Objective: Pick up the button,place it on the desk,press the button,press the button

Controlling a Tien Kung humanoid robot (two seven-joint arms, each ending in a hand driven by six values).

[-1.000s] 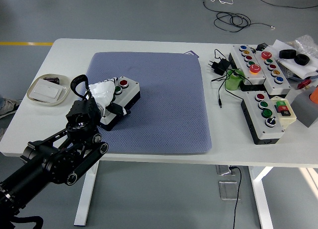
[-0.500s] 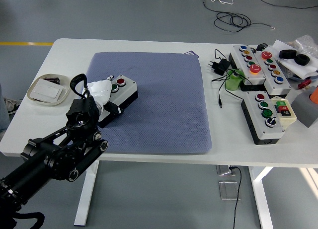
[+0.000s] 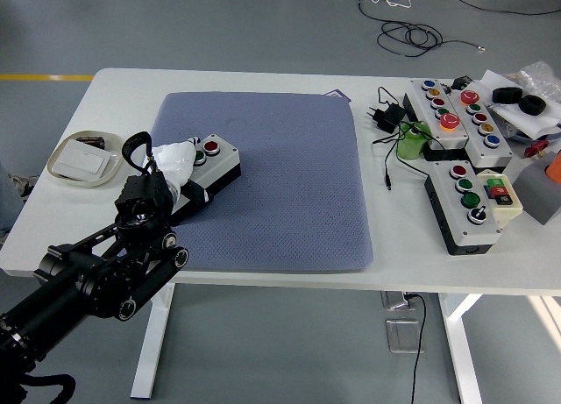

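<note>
I have the left hand (image 3: 175,161) with its fingers wrapped around the small button box (image 3: 203,172), resting on the blue mat (image 3: 289,185)'s left side. I would set it flat before letting go.

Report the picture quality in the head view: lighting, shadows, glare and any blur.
Head view: lighting is even and diffuse, with only soft shadows under the table. The left robot hand is pale and nearly washed out where it grips the button box, so its fingers are hard to separate. The blue mat shows crisp texture; no motion blur is visible. Straight table edges bow only slightly, if at all.
</note>
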